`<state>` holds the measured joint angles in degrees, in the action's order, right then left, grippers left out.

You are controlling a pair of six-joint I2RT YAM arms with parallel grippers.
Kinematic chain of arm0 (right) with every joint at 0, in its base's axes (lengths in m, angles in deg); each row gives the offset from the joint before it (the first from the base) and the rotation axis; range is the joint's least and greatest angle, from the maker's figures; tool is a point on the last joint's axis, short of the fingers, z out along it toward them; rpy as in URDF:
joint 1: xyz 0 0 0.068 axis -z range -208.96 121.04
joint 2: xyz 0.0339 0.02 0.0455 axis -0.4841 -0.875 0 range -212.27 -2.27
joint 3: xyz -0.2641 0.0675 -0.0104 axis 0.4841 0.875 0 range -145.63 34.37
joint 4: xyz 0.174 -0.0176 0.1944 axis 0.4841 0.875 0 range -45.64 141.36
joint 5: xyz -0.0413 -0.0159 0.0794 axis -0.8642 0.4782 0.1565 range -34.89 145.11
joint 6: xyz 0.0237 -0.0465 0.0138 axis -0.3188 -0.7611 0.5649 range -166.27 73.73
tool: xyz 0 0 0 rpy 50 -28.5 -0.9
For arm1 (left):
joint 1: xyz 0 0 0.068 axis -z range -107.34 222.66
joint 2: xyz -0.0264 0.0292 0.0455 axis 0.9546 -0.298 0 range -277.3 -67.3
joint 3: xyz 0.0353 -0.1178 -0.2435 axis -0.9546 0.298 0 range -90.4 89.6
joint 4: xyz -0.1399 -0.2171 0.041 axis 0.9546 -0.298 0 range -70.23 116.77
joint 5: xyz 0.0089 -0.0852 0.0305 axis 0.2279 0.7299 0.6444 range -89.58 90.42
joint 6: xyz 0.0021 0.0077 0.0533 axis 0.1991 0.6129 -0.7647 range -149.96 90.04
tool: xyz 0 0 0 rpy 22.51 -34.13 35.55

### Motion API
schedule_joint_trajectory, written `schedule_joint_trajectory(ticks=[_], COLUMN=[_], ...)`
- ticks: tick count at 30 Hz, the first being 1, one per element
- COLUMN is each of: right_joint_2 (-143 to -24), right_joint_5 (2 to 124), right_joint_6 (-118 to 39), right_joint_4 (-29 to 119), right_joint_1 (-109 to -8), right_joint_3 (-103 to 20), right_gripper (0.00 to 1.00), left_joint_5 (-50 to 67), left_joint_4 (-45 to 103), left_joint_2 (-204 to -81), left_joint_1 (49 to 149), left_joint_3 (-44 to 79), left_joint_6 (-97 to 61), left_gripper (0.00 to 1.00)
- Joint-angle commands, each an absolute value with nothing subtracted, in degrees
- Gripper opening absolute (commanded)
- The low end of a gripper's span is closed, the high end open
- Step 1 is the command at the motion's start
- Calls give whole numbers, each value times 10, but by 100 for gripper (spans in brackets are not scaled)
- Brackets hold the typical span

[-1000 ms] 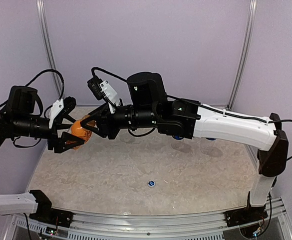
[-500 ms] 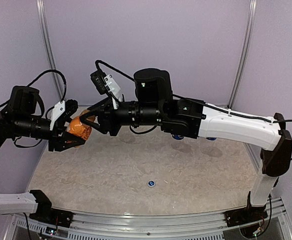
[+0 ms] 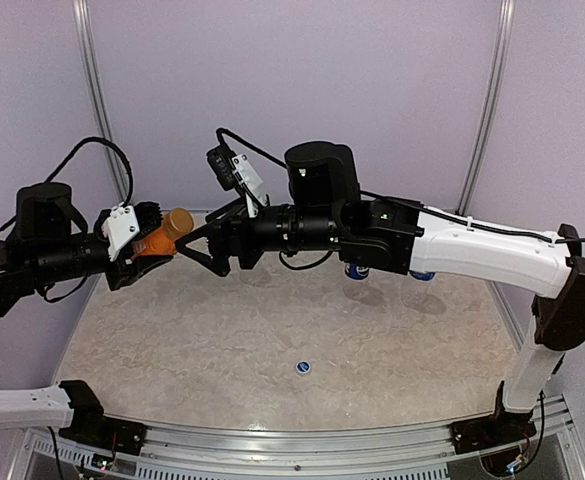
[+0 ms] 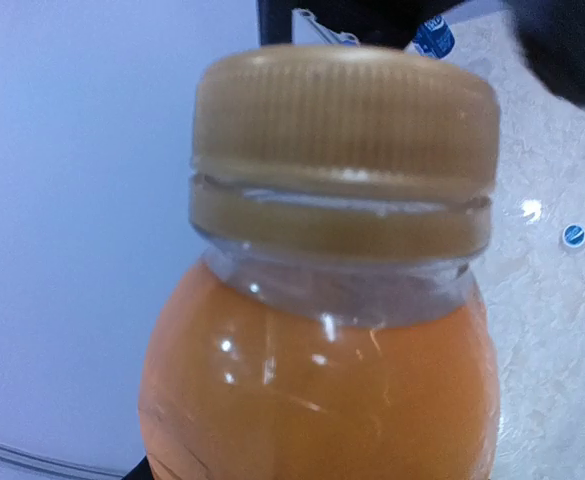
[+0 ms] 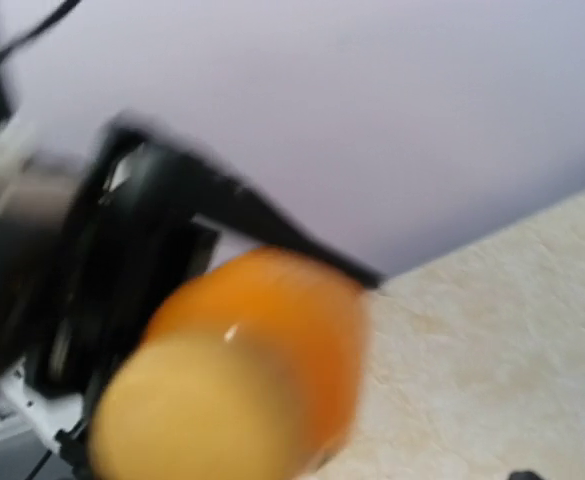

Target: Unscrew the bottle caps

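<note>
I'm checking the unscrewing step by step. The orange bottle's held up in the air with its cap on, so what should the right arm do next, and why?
Probably ease the right gripper forward over the cap and close on it. The left gripper holds the orange bottle aloft, cap seated and facing the open right jaws, which stand near it but not around it.

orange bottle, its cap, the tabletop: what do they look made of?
The orange bottle is probably clear glossy plastic: it has sharp highlights and a see-through neck above orange liquid. The cap looks like opaque tan plastic with a semi-matte finish, fine moulded ribs and a tamper ring below. The tabletop has a beige marbled pattern with a slight sheen. It may be stone-effect laminate, but I can't tell for sure.
</note>
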<state>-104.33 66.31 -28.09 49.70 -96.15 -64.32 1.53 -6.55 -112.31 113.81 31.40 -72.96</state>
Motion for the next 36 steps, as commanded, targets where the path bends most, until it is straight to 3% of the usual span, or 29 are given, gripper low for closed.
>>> schedule_joint_trajectory(ticks=[1,3,7,13,18,25,27,32,36], right_joint_2=[-1032,-1047,-1059,-1063,-1081,-1103,-1100,-1092,-1095], right_joint_5=[658,656,661,663,665,685,681,671,702], right_joint_6=[-236,-238,-226,-201,-201,-198,-195,-199,-235], right_joint_4=[510,528,529,527,527,540,539,536,538], right_joint_1=[-946,-946,-945,-948,-948,-949,-950,-950,-950], right_joint_3=[-642,-664,-671,-668,-688,-713,-705,-695,-690], right_gripper=[91,90,78,74,57,57,45,0,0], left_joint_5=[-153,-176,-180,-187,-187,-192,-193,-191,-175], left_joint_4=[196,236,216,219,224,222,220,211,149], left_joint_2=[-1093,-1093,-1092,-1096,-1101,-1106,-1105,-1104,-1105], left_joint_1=[1201,1217,1218,1218,1219,1219,1218,1218,1216], left_joint_3=[417,431,434,445,449,444,443,442,404], left_joint_6=[-984,-1013,-1002,-1010,-1015,-1013,-1012,-1001,-941], left_gripper=[38,38,38,38,38,38,39,38,38])
